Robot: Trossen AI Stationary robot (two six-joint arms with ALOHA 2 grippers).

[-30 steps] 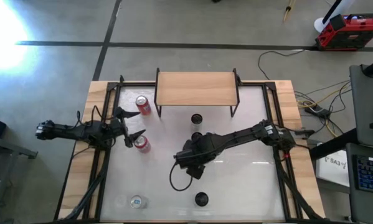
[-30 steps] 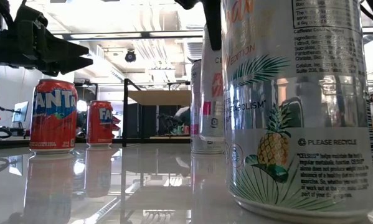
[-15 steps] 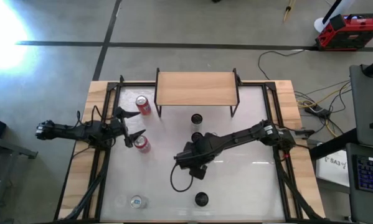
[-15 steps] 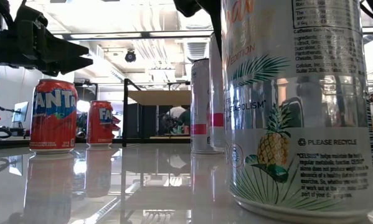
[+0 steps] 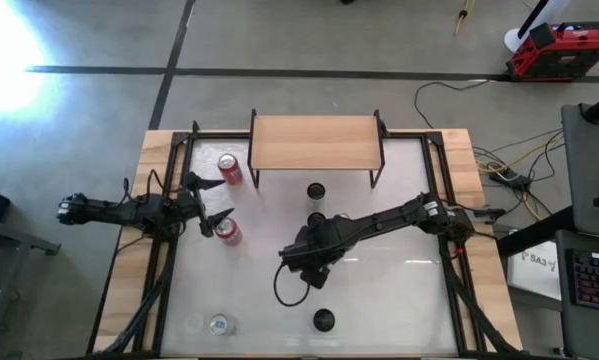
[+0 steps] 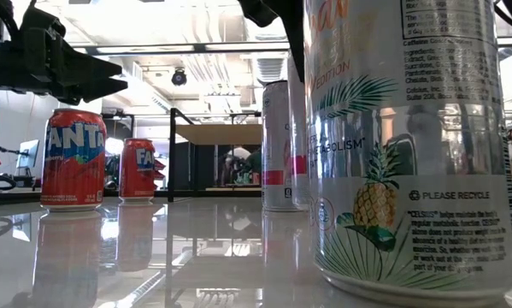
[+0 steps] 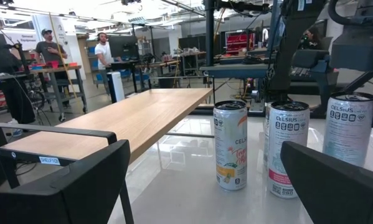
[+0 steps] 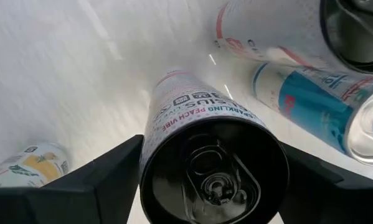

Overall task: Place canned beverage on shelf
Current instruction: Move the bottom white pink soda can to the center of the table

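Right gripper [image 8: 205, 180] directly above upright peach can [image 8: 205, 155], fingers parted either side of rim, not gripping; shelf [image 5: 316, 142] well apart; left gripper [image 5: 211, 203] wide open, empty.

Two cans [image 5: 228, 198] stand left of the shelf [image 5: 316, 142], others before it.

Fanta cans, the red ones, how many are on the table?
2. One Fanta can stands beside the shelf's left end; the other stands nearer, at the left gripper. None seems hidden.
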